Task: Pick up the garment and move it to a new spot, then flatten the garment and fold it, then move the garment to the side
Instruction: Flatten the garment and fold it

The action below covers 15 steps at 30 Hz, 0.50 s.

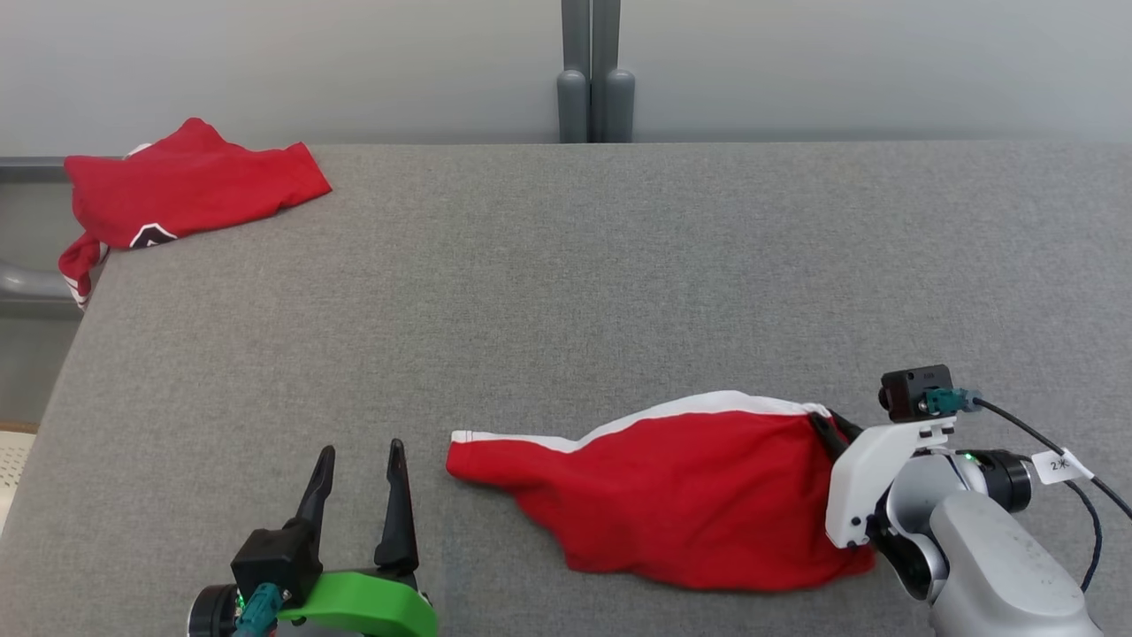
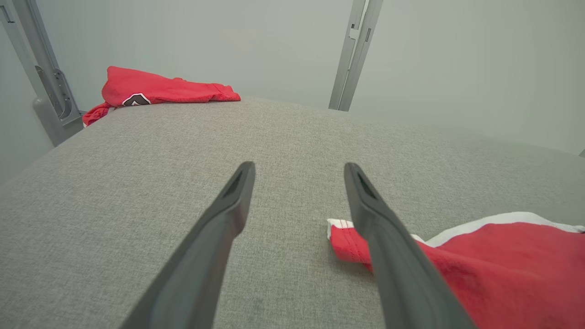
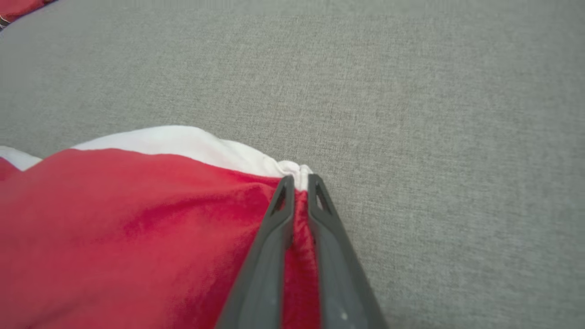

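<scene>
Fingers (image 3: 268, 246) of right gripper (image 3: 299, 180), mostly hidden in head view, pinch garment (image 1: 690, 487) edge; left fingers (image 1: 395, 504) spread

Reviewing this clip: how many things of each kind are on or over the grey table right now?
Red garments: 2 (near garment, far garment at the back left corner)
Grippers: 2 (left gripper open, right gripper shut on the near garment)
Total: 4

Grey fabric table (image 1: 566, 265) w/ pale wall (image 1: 265, 62) & grey post (image 1: 594, 71) behind.
</scene>
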### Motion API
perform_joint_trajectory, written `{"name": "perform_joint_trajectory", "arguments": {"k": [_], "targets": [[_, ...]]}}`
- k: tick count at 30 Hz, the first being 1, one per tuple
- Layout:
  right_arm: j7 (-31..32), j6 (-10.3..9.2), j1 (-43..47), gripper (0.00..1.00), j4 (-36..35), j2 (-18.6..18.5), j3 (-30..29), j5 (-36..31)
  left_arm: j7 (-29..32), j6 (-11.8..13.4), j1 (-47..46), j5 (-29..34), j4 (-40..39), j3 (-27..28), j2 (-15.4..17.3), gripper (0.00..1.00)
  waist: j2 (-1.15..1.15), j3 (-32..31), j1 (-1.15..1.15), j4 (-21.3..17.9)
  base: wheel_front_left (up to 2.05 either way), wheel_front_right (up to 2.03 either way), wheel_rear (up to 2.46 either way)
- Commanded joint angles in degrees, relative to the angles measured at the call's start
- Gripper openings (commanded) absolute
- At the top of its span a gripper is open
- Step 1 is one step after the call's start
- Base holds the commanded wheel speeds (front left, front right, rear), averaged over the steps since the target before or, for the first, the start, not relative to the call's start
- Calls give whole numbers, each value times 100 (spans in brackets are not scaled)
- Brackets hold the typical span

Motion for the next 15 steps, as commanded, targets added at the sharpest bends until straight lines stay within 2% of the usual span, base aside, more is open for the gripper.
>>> {"name": "perform_joint_trajectory", "arguments": {"k": [1,8,15], "targets": [[-95,3,-81,0,-81,-41,42,9,-5,9,-107,0,-10,34,13,100,0,16,0,-17,0,0,0],[-522,3,58,0,-706,-277,357,-77,174,-214,-420,-66,365,-98,31,100,0,49,0,-122,0,0,0],[-637,2,346,0,-1513,-456,582,-213,1228,-330,-904,-301,715,-164,138,100,0,89,0,-293,0,0,0]]}}
